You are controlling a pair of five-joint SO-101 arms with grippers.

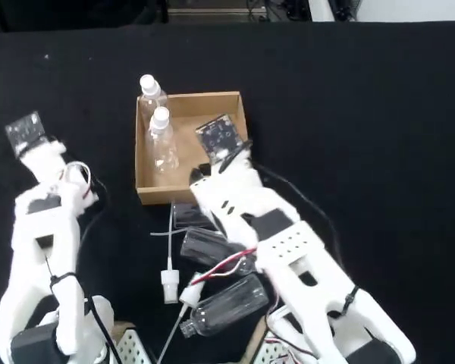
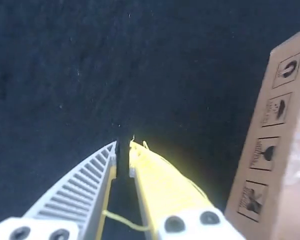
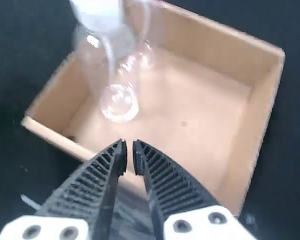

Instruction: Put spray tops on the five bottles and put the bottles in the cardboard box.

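the left gripper (image 2: 122,149), pinched nearly together on nothing, hangs over black cloth (image 2: 90,60). the open brown cardboard box (image 1: 189,97) lies at its 3 o'clock. two clear plastic bottles with white spray tops (image 1: 161,140) stand along the box's 9 o'clock wall. the right gripper (image 3: 128,149), nearly clenched and empty, hovers above the box's 6 o'clock wall.

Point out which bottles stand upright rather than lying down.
The rear capped bottle and the front capped bottle, both in the cardboard box; the other bottles lie on the table outside it.

Bottle (image 3: 112,65) top blurred; cardboard box (image 2: 280,150) cut off.
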